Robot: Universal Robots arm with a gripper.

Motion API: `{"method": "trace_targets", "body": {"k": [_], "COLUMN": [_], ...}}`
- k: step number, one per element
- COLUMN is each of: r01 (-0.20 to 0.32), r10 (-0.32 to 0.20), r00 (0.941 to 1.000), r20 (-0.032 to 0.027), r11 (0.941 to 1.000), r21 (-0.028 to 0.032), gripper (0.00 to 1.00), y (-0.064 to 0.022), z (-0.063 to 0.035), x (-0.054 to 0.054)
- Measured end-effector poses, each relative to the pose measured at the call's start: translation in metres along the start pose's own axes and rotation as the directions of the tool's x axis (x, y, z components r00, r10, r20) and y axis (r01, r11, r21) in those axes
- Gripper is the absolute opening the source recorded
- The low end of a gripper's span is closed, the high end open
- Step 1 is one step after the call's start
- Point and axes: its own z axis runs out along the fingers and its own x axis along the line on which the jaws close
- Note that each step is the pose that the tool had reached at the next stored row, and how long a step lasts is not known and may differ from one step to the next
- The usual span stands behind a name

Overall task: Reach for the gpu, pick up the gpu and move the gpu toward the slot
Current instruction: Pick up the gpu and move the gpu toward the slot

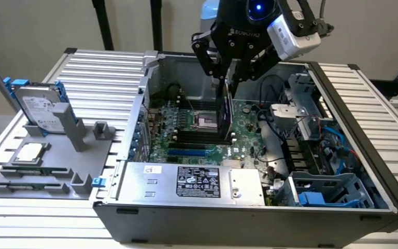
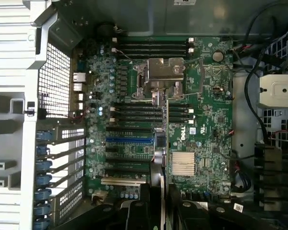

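You are looking at a robotics lab or assembly test bench: an opened desktop computer case (image 1: 254, 207) lies on a ribbed aluminium-profile table (image 1: 372, 104), its motherboard (image 2: 201, 120) exposed, beside a grey parts fixture (image 1: 54, 161) holding a hard drive (image 1: 39, 109).

Gpu (image 1: 227, 111) edge-on, faces hidden.

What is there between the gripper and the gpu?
Nothing. In the exterior view the gripper jaws clamp the gpu, which hangs edge-on over the motherboard.
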Motion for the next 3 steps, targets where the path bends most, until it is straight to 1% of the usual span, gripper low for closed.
{"method": "trace_targets", "body": {"k": [3], "r01": [0.000], "r10": [0.000], "r00": [1.0000], "r20": [0.0000], "r11": [1.0000], "r21": [0.0000], "gripper": [0.26], "y": [0.0000], "z": [0.0000], "x": [0.0000]}}
